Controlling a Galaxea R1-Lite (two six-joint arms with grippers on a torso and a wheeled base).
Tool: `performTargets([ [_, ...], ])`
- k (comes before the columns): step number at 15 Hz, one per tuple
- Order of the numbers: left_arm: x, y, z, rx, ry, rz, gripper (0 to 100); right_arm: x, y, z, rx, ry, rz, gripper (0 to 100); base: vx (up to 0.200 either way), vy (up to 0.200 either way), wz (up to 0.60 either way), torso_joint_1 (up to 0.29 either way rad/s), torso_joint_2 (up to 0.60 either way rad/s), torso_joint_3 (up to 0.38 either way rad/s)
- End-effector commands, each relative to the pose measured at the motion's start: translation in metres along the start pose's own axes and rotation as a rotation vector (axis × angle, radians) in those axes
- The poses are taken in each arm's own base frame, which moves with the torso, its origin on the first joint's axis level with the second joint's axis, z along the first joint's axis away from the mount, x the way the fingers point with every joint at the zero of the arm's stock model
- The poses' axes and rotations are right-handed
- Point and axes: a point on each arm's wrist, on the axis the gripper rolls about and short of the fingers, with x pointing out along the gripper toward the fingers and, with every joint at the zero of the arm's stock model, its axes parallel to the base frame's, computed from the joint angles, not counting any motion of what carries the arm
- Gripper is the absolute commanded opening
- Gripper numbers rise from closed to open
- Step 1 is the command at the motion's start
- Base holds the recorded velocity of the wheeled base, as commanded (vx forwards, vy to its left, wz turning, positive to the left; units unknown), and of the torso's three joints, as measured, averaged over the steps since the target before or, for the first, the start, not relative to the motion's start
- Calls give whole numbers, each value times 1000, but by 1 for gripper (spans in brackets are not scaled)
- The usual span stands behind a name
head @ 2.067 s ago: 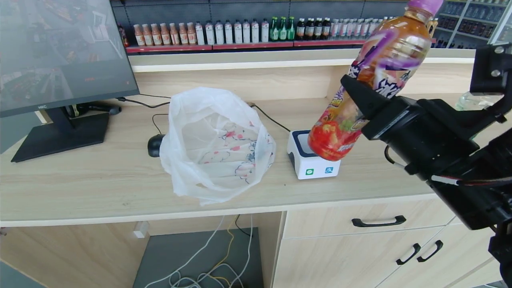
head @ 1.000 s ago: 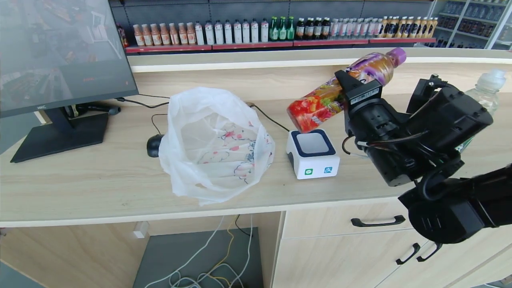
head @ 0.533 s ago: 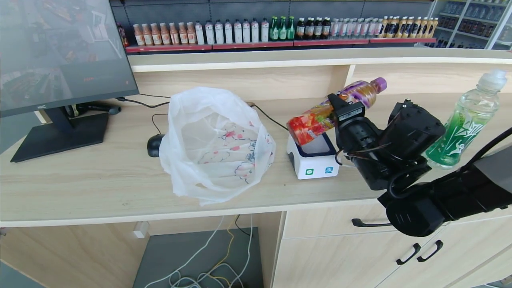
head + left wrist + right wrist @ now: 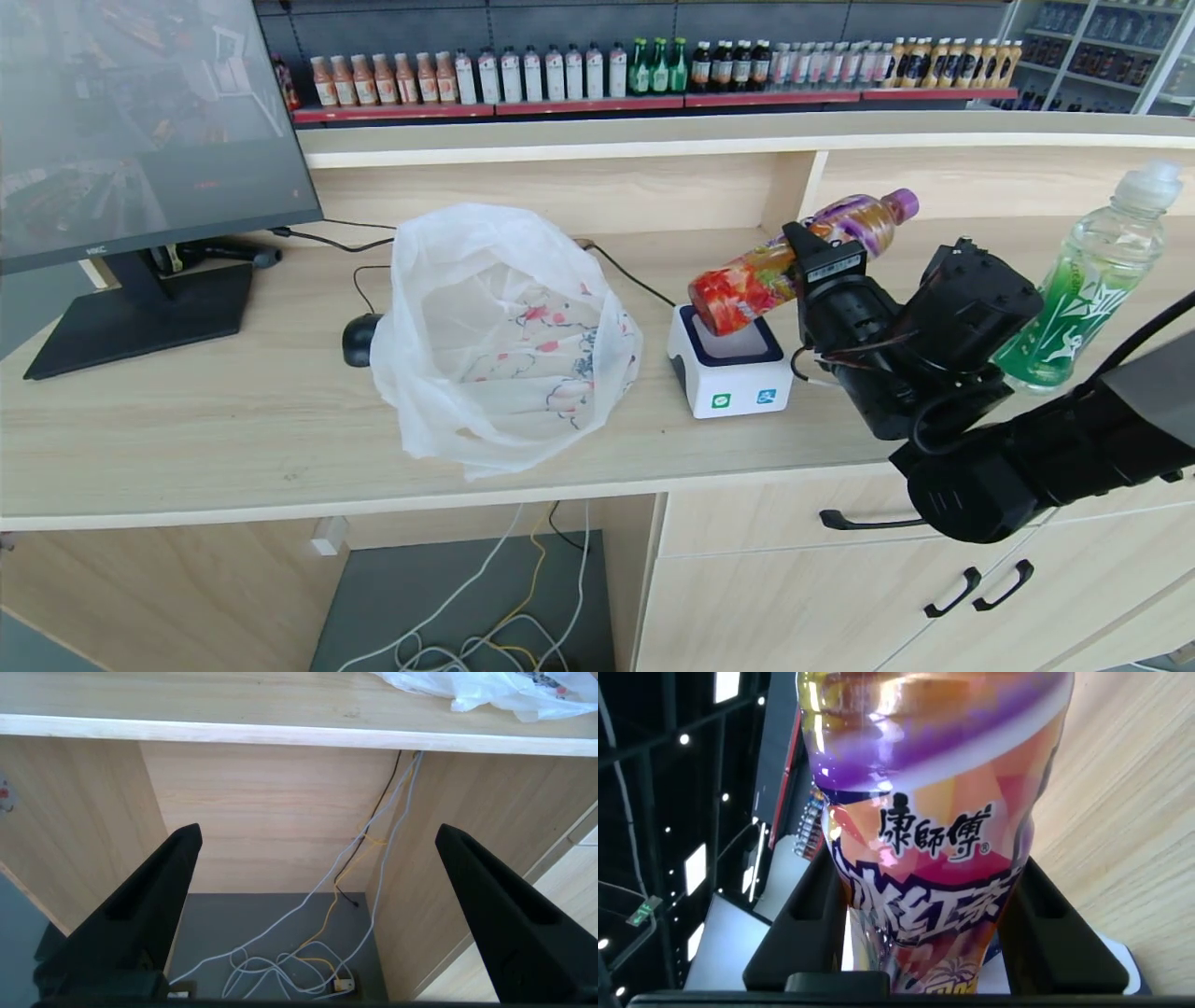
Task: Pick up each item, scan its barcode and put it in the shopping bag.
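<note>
While the right gripper [image 4: 805, 257] clamps the juice bottle [image 4: 745, 285] midway (cap raised), its base overhangs the scanner [image 4: 733, 385].

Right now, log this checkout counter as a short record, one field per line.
right gripper: shut on juice bottle
juice bottle: tilted, base over barcode scanner
shopping bag: open, on counter, left of barcode scanner
green bottle: standing on counter, far right
left gripper: open, empty, below counter edge
</note>
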Motion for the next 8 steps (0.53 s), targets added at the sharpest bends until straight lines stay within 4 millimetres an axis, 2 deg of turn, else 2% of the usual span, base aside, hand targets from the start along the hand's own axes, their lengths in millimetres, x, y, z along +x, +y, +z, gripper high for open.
performTargets([
  [1,0,0,0,1,-1,1,100,-1,1,3,2,-5,2,0,0,0,0,0,0,0],
  [8,0,0,0,-1,-1,1,100,-1,2,2,4,-3,3,0,0,0,0,0,0,0],
])
